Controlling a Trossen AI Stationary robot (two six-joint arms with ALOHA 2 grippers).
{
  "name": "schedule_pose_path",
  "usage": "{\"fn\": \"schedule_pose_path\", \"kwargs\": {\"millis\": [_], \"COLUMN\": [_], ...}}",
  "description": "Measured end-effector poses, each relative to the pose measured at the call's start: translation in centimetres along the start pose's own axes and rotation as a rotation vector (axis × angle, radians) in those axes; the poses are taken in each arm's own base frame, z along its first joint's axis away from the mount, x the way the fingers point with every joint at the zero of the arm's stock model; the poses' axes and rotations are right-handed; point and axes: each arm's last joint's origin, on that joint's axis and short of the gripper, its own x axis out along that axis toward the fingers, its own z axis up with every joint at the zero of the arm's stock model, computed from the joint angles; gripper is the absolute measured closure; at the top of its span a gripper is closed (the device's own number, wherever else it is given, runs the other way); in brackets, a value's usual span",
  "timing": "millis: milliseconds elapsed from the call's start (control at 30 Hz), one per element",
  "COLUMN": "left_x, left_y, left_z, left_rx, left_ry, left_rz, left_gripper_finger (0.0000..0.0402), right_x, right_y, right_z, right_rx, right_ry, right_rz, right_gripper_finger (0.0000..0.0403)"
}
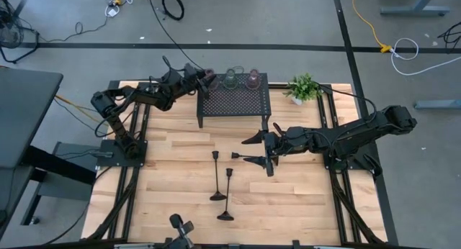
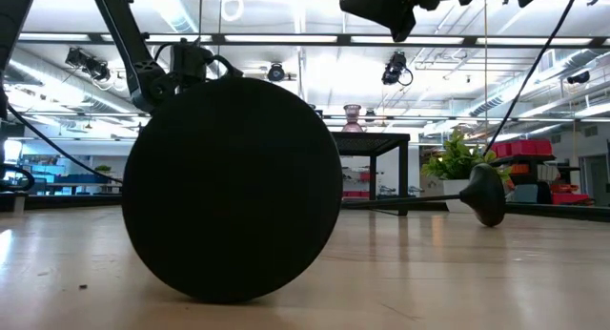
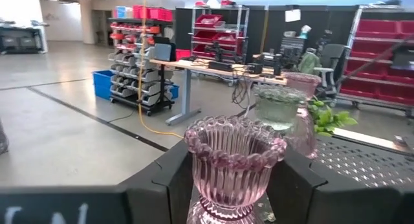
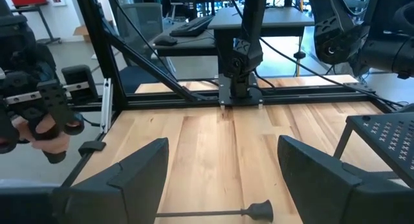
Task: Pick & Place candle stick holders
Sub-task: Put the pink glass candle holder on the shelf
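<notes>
Left tool (image 1: 204,79) is closed around the pink glass holder (image 3: 234,160) at the mesh rack's (image 1: 234,101) left end; it should lift straight up, clear of the neighbouring green holder (image 3: 278,107). Right tool (image 1: 253,150) hangs wide open, empty, over a stem (image 4: 213,213) lying on the desk (image 1: 288,198).

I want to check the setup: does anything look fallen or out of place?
Yes. Three black candle stems lie flat on the table instead of standing: two side by side, one under the right gripper.

Three glass holders (image 1: 231,79) on rack (image 1: 234,101); plant (image 1: 303,87) right of rack; two stems (image 1: 222,184) lying near table front.
</notes>
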Motion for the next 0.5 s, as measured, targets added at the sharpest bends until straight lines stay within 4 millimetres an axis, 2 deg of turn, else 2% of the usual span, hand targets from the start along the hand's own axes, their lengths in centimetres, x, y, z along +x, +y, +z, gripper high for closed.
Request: {"fn": "schedule_pose_path", "kwargs": {"millis": [500], "left_x": [-0.01], "left_y": [0.07], "left_z": [0.17], "left_rx": [-0.027], "left_ry": [-0.018], "left_rz": [0.019], "left_gripper_finger": [0.0228], "right_x": [0.00], "right_y": [-0.17], "right_z": [-0.07], "right_rx": [-0.018], "right_ry": [0.004], "right_rz": [-0.052], "right_gripper_finger": [0.0117]}}
